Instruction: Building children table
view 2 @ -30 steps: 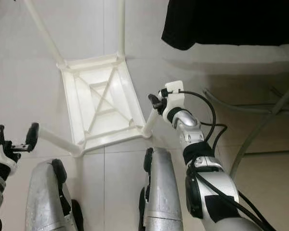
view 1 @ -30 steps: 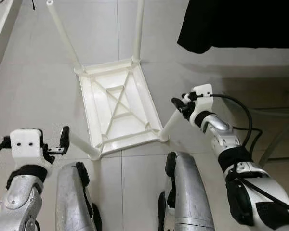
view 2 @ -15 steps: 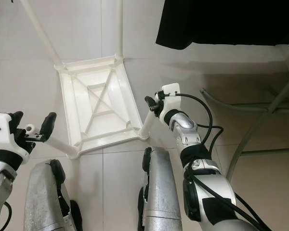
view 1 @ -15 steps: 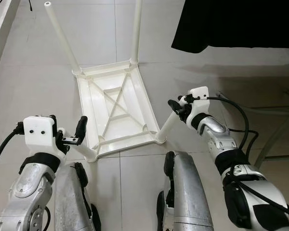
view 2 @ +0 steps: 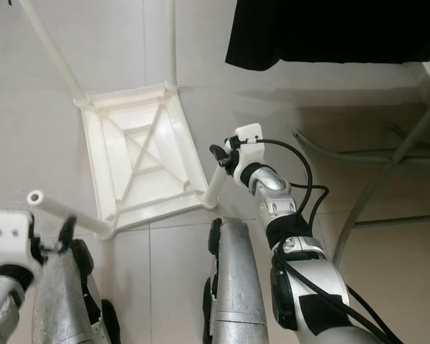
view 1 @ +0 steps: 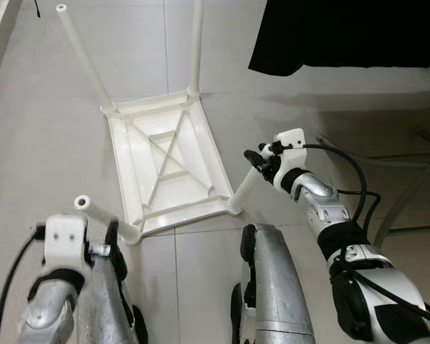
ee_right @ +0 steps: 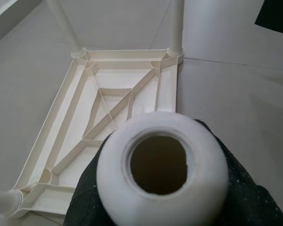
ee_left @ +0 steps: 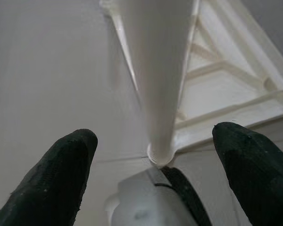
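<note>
Table [view 1: 165, 165] lies upside down on the floor at twelve o'clock, four legs fitted. Our right gripper [view 1: 261, 159] clamps the near-right leg [view 1: 245, 188]; our left gripper [ee_left: 155, 169] gapes just short of the near-left leg [view 1: 104, 215], next needing to move onto it.

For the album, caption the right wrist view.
Right pincer gripping a hollow white table leg above the upturned tabletop.

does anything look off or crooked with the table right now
Nothing looks broken. The white table lies upside down on the floor, its four legs pointing up, as expected mid-assembly. The right gripper is shut on the near right leg. The left gripper is open just short of the near left leg.
</note>
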Robot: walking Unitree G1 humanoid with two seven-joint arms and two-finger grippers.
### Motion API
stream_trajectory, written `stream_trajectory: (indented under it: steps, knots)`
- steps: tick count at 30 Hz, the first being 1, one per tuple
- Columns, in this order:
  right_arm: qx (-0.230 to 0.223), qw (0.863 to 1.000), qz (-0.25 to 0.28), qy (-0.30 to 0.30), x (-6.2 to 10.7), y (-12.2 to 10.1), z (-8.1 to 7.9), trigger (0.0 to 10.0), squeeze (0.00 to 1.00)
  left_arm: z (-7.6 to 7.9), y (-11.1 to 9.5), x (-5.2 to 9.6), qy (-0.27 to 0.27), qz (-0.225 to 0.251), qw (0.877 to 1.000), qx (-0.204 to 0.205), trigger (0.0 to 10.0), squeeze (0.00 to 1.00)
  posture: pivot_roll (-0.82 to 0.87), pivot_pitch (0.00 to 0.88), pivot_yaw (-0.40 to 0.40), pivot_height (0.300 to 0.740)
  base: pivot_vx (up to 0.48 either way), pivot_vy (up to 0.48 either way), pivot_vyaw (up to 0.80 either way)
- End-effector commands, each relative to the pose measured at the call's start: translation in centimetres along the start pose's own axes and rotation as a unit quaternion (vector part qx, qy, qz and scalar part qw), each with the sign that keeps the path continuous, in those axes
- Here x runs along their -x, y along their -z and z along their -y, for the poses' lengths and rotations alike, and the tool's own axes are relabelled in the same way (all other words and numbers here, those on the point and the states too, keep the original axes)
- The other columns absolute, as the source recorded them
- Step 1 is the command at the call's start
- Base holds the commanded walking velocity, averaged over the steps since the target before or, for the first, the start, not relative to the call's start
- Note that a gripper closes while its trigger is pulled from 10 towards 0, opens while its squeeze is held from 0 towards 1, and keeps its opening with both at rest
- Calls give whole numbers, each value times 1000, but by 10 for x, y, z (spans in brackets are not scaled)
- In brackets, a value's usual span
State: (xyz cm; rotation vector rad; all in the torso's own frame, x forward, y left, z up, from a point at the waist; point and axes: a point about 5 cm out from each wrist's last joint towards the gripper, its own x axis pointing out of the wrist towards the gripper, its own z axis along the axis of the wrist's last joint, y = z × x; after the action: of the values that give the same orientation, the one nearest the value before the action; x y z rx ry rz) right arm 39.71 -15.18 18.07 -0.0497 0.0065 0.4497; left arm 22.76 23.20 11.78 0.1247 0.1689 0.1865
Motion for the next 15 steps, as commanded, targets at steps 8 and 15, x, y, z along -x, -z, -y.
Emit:
stream_trajectory:
  steps: [8,15]
  knots:
    - [-34,998,-28,-40,10,23,-5,0,0,-14,-3,-37,-47,23,999,0,10000,0,-87,483,-134,465,0,0,0]
    - [-32,998,-13,-58,11,15,-9,0,0,-23,-15,-68,-62,43,997,0,10000,0,-121,487,-143,465,0,0,0]
